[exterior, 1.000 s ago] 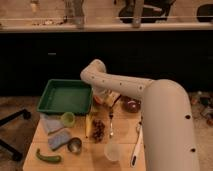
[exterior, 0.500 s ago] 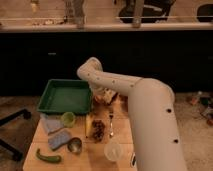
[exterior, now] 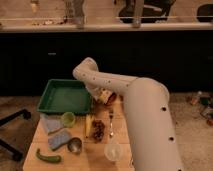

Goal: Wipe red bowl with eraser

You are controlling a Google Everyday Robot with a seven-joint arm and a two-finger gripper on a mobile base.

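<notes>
The jaws are together, clamped on the eraser (exterior: pixel 104 93), a small pale tan block that shows at the tip of the gripper (exterior: pixel 103 95). The gripper hangs low over the far part of the table (exterior: pixel 34 152), just off the right edge of the green tray (exterior: pixel 64 96). To the right of the eraser is a sliver of the red bowl; most of the bowl is hidden behind the arm (exterior: pixel 145 107), so I cannot tell how far, if at all, the block reaches into it.

The arm rises from the gripper to a white elbow at eleven o'clock, then sweeps down to the lower right as a thick white tube that covers the right side of the table.

From the gripper, the tray lies at nine o'clock. At seven o'clock stand a small green cup (exterior: pixel 68 118) and two blue-grey sponges (exterior: pixel 50 123), with a metal cup (exterior: pixel 75 145) and a long green vegetable (exterior: pixel 48 157) beyond them (the nearest corner of the table). At six o'clock lie a yellow piece (exterior: pixel 88 125), a dark cluster (exterior: pixel 98 130) and a fork (exterior: pixel 111 125), then a clear cup (exterior: pixel 113 150)
</notes>
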